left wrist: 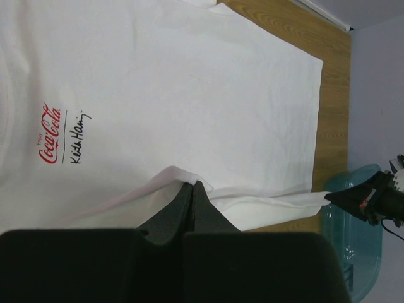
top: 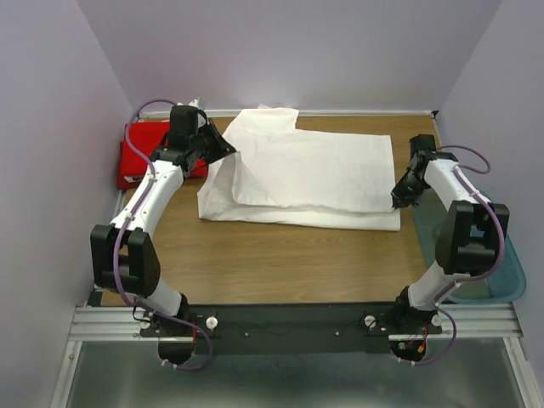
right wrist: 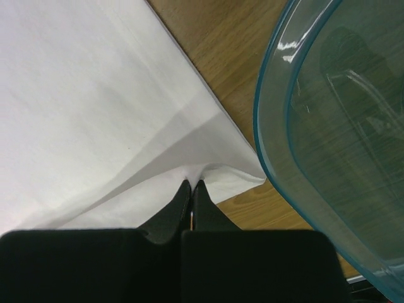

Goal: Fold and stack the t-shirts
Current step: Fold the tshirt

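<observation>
The white t-shirt (top: pixel 314 174) lies spread across the middle of the table, partly folded, its small red Coca-Cola chest logo (left wrist: pixel 50 134) showing in the left wrist view. My left gripper (top: pixel 229 151) is shut on a fold at the shirt's left edge (left wrist: pixel 189 183) and lifts it high. My right gripper (top: pixel 398 204) is shut on the shirt's right near corner (right wrist: pixel 192 183). The red t-shirt (top: pixel 146 153) lies folded at the back left, partly hidden behind my left arm.
A translucent blue-tinted plastic tub (top: pixel 476 255) stands at the right edge of the table, close beside my right gripper; its rim also shows in the right wrist view (right wrist: pixel 271 126). Bare wood lies in front of the shirt. Walls close in on three sides.
</observation>
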